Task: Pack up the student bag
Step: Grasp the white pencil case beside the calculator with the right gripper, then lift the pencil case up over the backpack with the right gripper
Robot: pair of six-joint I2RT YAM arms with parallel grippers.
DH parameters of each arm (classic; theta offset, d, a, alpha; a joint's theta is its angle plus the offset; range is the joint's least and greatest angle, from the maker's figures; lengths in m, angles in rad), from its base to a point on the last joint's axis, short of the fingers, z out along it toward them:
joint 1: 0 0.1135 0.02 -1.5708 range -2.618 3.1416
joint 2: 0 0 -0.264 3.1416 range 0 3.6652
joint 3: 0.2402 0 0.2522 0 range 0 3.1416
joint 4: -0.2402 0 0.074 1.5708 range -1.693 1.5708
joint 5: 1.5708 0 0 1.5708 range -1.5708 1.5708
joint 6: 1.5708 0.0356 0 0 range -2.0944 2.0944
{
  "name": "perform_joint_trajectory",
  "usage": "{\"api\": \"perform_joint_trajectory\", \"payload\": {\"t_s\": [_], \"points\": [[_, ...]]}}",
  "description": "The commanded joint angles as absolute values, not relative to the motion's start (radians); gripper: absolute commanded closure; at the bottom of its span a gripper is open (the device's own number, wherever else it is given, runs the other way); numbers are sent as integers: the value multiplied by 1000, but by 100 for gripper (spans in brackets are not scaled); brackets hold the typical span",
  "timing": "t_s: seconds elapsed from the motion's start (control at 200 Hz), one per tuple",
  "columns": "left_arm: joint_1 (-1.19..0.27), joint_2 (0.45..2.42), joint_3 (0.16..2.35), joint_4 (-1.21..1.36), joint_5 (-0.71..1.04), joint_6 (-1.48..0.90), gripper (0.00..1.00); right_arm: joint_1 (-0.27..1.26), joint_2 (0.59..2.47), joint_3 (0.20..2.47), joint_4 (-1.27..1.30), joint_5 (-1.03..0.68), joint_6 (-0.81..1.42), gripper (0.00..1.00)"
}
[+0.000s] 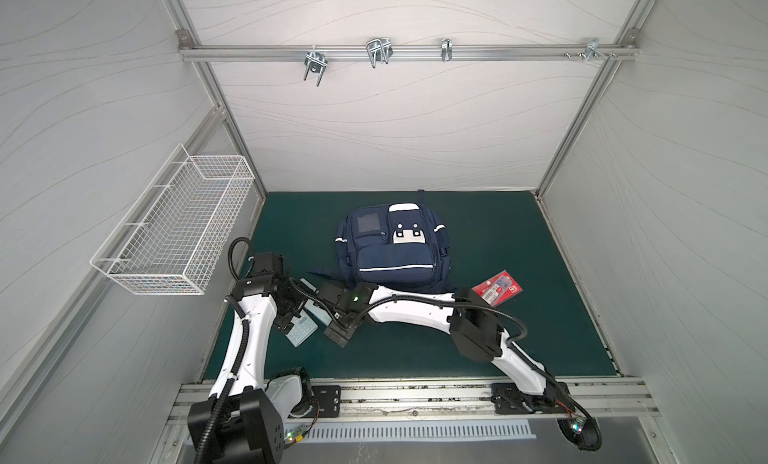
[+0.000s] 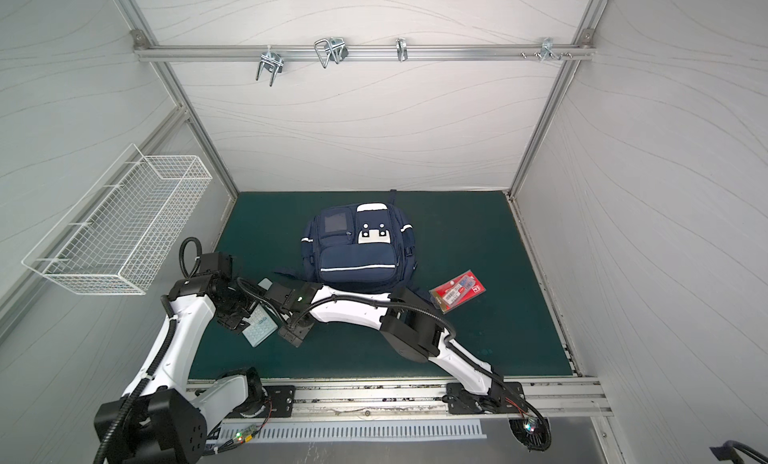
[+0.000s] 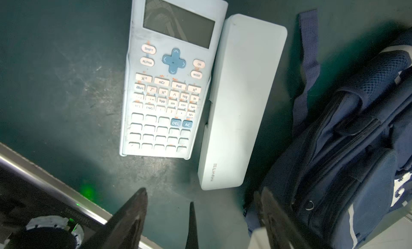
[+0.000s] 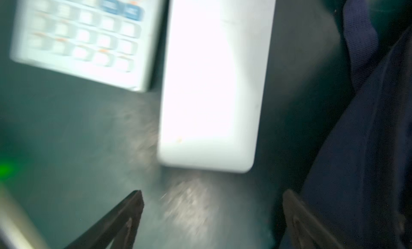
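Navy woven fabric makes up the student bag [image 1: 395, 250], which lies flat on the dark green mat [image 1: 519, 242] in both top views. It sits at the middle of the mat, towards the back wall, with its pocketed front facing up. White reflective stripes cross the padded pockets, a white patch carries dark dots, and a square clear window sits beside that patch. A ribbed webbing strap [image 3: 308, 47] trails from the bag towards the left arm's side.

Near that strap, a pale blue hard-plastic scientific calculator [image 3: 169, 80] lies face up. It has a grey screen, a blue cross pad and rows of rounded white keys. Alongside it lies a smooth, matte, pale pencil case [image 3: 240, 98], a long box with rounded corners. Their long edges run side by side and are touching or nearly so.

The left gripper [image 3: 200, 191] hovers over the mat just short of both, its dark tapered fingers spread wide with nothing between them. The right arm reaches across the middle in front of the bag. The right gripper [image 4: 213, 192] is also spread wide and empty near the end of the case, though that wrist view is blurred.

A glossy red blister pack [image 1: 497, 287] lies flat near the bag's right front corner. A white wire-mesh basket [image 1: 174, 233] hangs on the left wall.
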State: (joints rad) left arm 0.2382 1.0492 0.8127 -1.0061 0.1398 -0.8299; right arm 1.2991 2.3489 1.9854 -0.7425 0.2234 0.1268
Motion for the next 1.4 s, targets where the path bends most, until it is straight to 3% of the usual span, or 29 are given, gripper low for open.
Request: {"api": "perform_joint_trajectory", "payload": {"t_s": [0.0,0.31,0.45,0.68,0.825,0.986,1.226,1.396], "points": [[248,1033,790,-1059,192,-795,19,1283,2382,2031,-785,242,87,1],[248,1033,718,-1036,251,-811,19,1250,2455,2092,-747,41,100,1],[248,1042,725,-1042,239,-808,19,1235,2488,2125,-740,29,112,2],[261,1068,757,-1057,184,-798,19,1224,2479,2101,-711,49,106,33],[268,1067,797,-1028,237,-816,19,1215,2406,2033,-664,60,101,43],[267,1027,818,-911,419,-893,19,1202,2272,1984,-665,70,128,51],[249,1024,826,-755,621,-988,20,1132,2011,1817,-686,25,273,55],[142,1048,849,-566,705,-1092,18,1111,1845,1660,-710,20,338,58]]}}
